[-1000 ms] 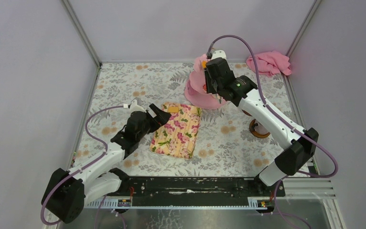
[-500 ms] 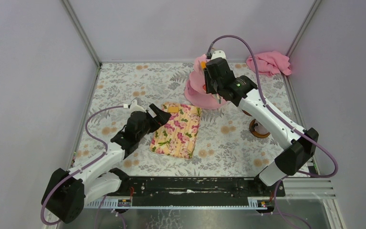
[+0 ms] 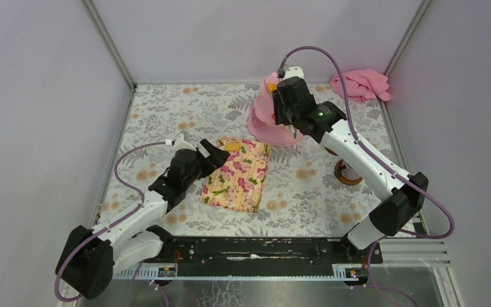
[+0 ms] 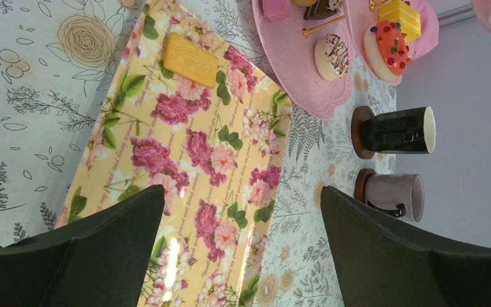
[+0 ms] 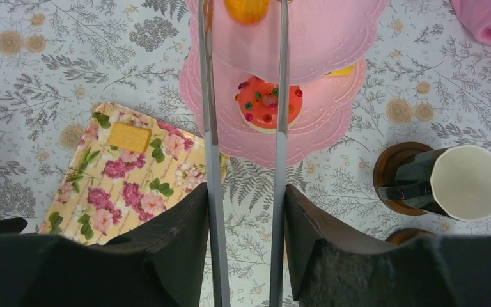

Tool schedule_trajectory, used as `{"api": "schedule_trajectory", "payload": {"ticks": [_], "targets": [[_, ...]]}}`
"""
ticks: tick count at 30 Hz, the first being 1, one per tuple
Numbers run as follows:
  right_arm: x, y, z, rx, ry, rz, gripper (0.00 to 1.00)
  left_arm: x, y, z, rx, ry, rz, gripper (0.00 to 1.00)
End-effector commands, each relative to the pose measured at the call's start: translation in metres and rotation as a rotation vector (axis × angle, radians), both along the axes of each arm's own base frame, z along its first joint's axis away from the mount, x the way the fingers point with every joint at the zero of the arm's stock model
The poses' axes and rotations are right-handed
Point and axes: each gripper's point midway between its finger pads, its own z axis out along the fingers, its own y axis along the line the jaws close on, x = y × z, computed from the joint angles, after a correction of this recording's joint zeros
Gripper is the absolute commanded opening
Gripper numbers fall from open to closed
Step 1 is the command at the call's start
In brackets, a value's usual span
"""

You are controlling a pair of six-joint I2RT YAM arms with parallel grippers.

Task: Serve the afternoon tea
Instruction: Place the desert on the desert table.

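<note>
A right pincer (image 5: 243, 38) fitted with two long metal rods reaches over the pink three-tier stand (image 5: 319, 51) at the far side of the floral-covered tabletop (image 3: 166, 109). The rods stand narrowly apart on either side of the orange cake (image 5: 247, 7), which sits on the stand's upper tier. A sliver of pink plate shows between the cake and each rod, so nothing is gripped.

On a tier below sits the red cake (image 5: 268, 102), studded with coloured dots, with the yellow cake (image 4: 401, 17) just beside it. The widest plate carries a white cake with chocolate drizzle (image 4: 332, 55) and a pink cake (image 4: 275, 7).

To the right of the stand and nearer the arms, the black mug (image 4: 399, 131) and the grey mug (image 4: 393, 195) stand side by side. Each is on its own brown coaster, the grey one nearer.

The left pincer (image 4: 243, 224) hangs wide and empty over the left edge of the floral rectangular tray (image 4: 217, 160) at the middle of the tabletop. A flat yellow biscuit (image 4: 190, 59) lies on the tray's far corner.

A pink cloth (image 3: 360, 84) is bunched in the far right corner.
</note>
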Motion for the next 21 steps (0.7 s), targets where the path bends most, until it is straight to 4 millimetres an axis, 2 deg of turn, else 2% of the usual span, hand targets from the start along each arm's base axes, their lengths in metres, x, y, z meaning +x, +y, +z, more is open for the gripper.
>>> {"api": "schedule_trajectory", "payload": {"ticks": [1,5,7,12,21], "targets": [[0.005,-0.003,0.043,0.085,-0.113,-0.021,0.49,0.004,-0.002,0.01,-0.03,-0.029,0.0,1.0],[0.004,-0.001,0.045,0.09,-0.116,-0.011,0.46,0.004,-0.002,0.01,-0.03,-0.03,0.0,1.0],[0.002,-0.002,0.039,0.087,-0.105,-0.008,0.46,0.005,-0.002,0.011,-0.031,-0.03,0.0,1.0],[-0.005,-0.005,0.047,0.112,-0.121,-0.002,0.46,0.006,-0.002,0.01,-0.024,-0.028,0.003,1.0],[-0.022,-0.006,0.046,0.146,-0.116,0.038,0.46,0.009,0.003,0.008,0.0,-0.012,0.033,1.0]]}}
